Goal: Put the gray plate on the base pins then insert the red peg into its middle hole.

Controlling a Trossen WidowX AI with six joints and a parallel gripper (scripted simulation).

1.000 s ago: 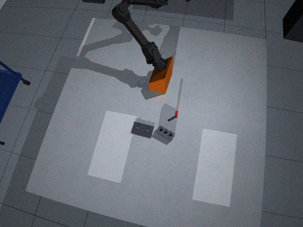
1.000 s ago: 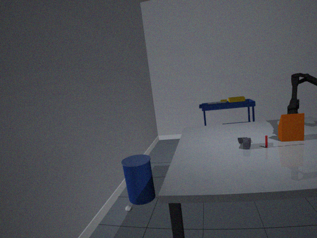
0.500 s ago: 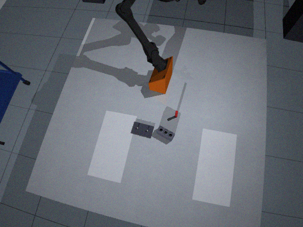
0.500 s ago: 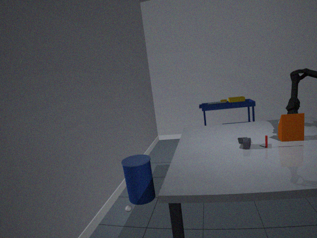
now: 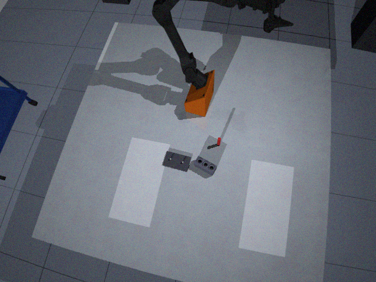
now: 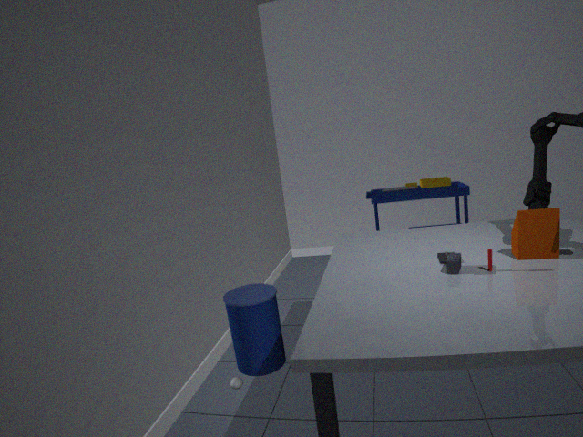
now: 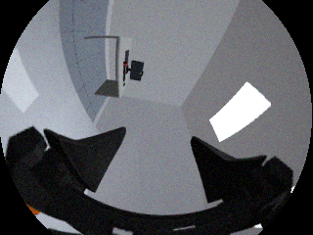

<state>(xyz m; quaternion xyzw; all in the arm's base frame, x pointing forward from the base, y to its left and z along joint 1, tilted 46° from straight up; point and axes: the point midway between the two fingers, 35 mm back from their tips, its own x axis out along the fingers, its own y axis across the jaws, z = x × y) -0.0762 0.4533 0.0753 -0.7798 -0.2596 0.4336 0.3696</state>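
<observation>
The gray plate (image 5: 201, 164) (image 6: 454, 264), with three holes in a row facing up, stands on the table close beside the base. The dark gray base (image 5: 176, 164) (image 6: 442, 257) lies left of it in the top view, with its two small pins bare. The red peg (image 5: 218, 141) (image 6: 490, 259) stands upright behind the plate, on the robot's side, apart from it. My gripper (image 7: 158, 135) is wide open and empty. It is raised high and turned away from the parts; the wrist view shows walls and room between the fingers. In the top view part of it shows near the top edge.
The orange arm mount (image 5: 197, 101) (image 6: 536, 234) stands on the white table (image 5: 212, 218) (image 6: 400, 320), not far behind the peg. Two bright light patches lie on the tabletop. A blue bench (image 6: 419, 192) and a blue barrel (image 6: 256, 333) stand off the table.
</observation>
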